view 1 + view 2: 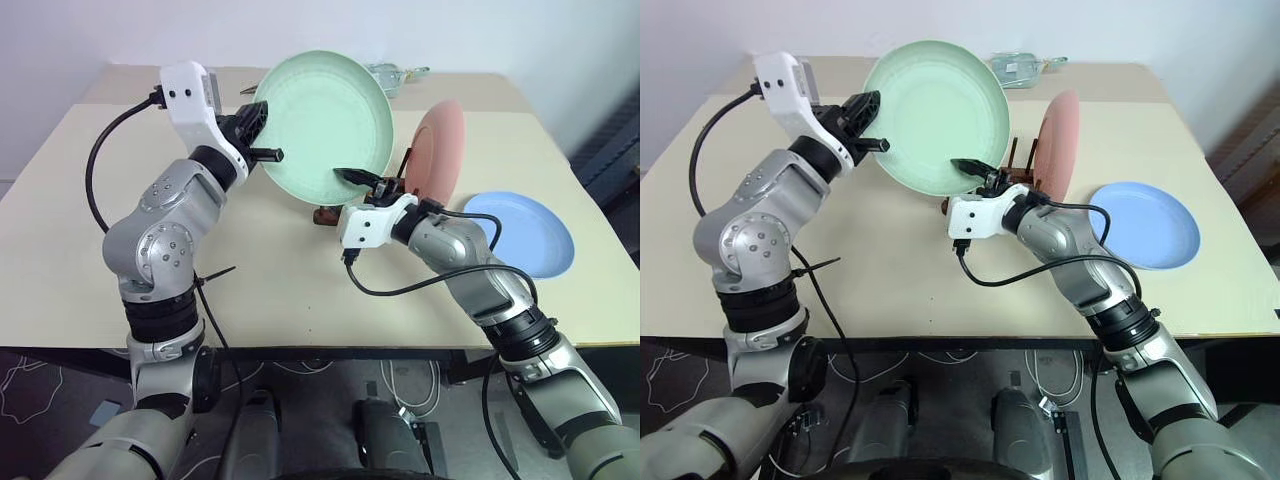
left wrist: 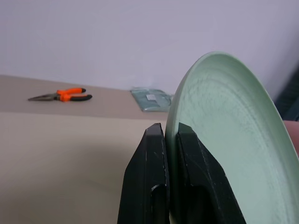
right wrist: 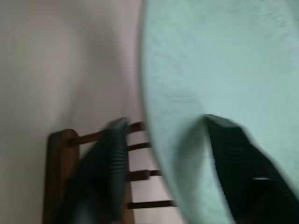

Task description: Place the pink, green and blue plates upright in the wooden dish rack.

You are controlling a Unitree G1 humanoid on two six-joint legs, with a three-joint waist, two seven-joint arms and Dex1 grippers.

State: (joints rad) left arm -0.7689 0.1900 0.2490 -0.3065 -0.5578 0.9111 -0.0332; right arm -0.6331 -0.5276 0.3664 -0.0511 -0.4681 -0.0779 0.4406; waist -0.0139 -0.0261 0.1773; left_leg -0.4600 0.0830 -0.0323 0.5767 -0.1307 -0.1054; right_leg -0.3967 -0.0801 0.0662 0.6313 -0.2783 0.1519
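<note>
Progress: one of three plates is racked. The pink plate (image 1: 438, 150) stands upright in the wooden dish rack (image 1: 985, 195). The blue plate (image 1: 528, 232) lies flat on the worktop (image 1: 60, 200), untouched.

The green plate (image 1: 322, 125) is airborne, tilted, above the rack. The left claw (image 2: 167, 186) is clamped on its rim. The right claw (image 3: 168, 163) straddles the lower edge, jaws apart, not gripping.
</note>
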